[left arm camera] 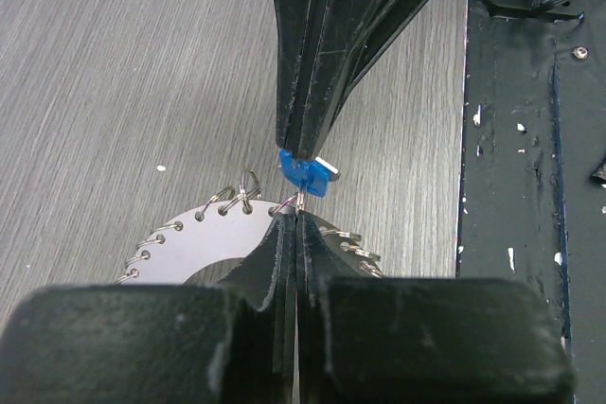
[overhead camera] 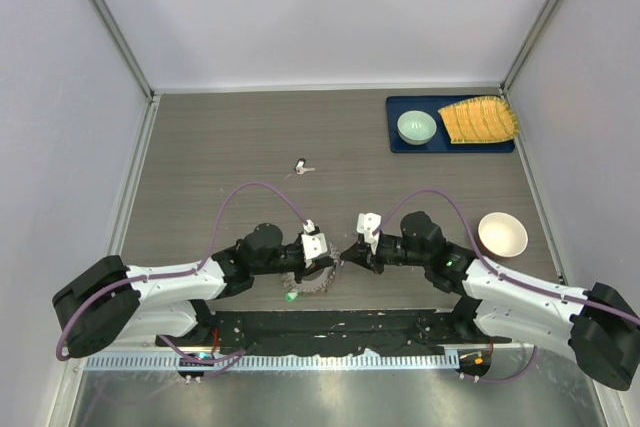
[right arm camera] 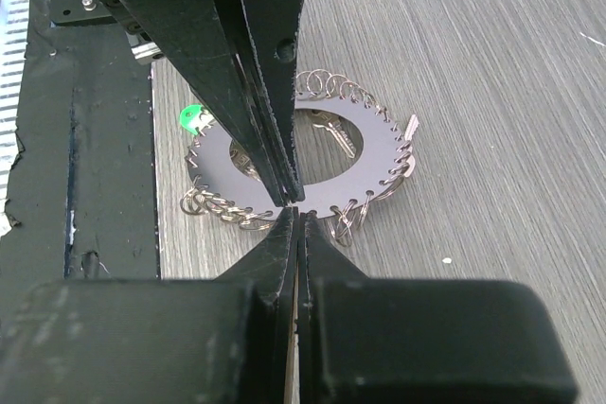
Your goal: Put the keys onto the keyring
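The keyring (overhead camera: 310, 284) is a flat grey disc with small wire rings along its rim, lying near the front edge between the two arms. My left gripper (left arm camera: 298, 217) is shut on one small ring at the keyring's (left arm camera: 204, 248) rim. Tip to tip against it, my right gripper (left arm camera: 298, 150) is shut on the blue key (left arm camera: 305, 175). In the right wrist view my right gripper (right arm camera: 299, 215) meets the left gripper (right arm camera: 284, 199) at the keyring's (right arm camera: 379, 163) near edge, and the blue key is hidden. A green key (right arm camera: 192, 120) hangs on the front rim. Another small key (overhead camera: 302, 165) lies alone mid-table.
A blue tray (overhead camera: 452, 147) at the back right holds a pale green bowl (overhead camera: 416, 127) and a yellow ribbed item (overhead camera: 480, 119). A white bowl (overhead camera: 502, 234) stands by the right arm. The black base plate (overhead camera: 330, 332) runs along the near edge.
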{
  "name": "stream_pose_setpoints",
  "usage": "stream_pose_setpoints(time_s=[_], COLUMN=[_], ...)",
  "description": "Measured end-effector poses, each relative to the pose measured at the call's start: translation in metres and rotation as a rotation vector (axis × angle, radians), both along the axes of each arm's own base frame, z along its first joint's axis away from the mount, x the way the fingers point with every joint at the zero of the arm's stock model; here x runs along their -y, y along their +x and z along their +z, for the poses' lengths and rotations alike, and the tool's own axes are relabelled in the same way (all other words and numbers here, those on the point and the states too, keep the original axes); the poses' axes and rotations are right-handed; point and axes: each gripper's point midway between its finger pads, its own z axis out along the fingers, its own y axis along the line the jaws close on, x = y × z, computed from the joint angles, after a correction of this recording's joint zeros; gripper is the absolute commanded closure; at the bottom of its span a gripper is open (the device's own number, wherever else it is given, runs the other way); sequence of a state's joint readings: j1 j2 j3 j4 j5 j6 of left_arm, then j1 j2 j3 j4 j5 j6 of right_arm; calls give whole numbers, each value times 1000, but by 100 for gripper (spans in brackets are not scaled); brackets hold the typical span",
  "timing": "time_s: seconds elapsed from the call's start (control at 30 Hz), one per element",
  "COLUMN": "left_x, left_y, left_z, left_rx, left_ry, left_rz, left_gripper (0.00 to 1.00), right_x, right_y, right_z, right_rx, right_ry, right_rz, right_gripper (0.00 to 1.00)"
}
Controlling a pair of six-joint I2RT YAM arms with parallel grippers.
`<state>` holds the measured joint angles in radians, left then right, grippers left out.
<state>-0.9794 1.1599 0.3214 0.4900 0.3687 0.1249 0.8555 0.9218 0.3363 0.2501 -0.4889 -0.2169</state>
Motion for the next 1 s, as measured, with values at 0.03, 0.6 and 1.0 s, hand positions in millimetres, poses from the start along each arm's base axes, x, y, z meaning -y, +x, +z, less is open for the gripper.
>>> stream_pose_setpoints(time_s=[0.03, 0.6, 1.0], left_x=[0, 0, 0], left_y=[0, 0, 0], left_z=[0, 0, -1], left_rx=[0, 0, -2], left_ry=[0, 0, 1], left_rz=[0, 0, 0], left_gripper=[100, 100, 100], right_x=[0, 1, 1], right_y=[0, -2, -2], right_z=[0, -21, -10], right_rx=[3, -43, -20], right_ry=[0, -66, -38], right_rz=[0, 13, 15], right_gripper=[99, 99, 99])
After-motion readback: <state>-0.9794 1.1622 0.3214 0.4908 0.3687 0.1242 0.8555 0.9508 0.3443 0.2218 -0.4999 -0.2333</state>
